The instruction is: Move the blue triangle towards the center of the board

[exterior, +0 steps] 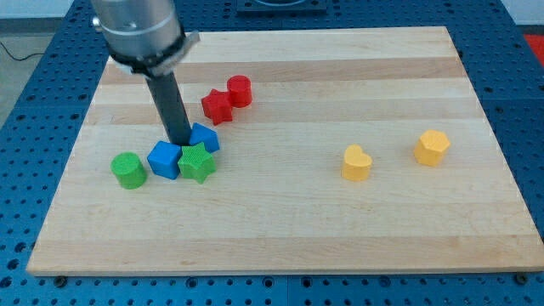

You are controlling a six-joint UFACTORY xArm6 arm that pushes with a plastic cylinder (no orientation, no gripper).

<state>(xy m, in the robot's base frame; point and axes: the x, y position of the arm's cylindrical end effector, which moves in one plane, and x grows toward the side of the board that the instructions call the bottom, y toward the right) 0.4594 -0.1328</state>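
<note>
The blue triangle [204, 137] lies left of the board's middle, touching the top of the green star [195, 162]. My tip [180, 141] stands right at the triangle's left side, just above the blue cube [164, 159]. The rod rises from there toward the view's top left. The cube sits between the green cylinder [129, 170] and the green star.
A red star [217, 106] and a red cylinder [240, 90] sit above the triangle. A yellow heart [357, 162] and a yellow hexagon [432, 147] lie on the right half of the wooden board [280, 221].
</note>
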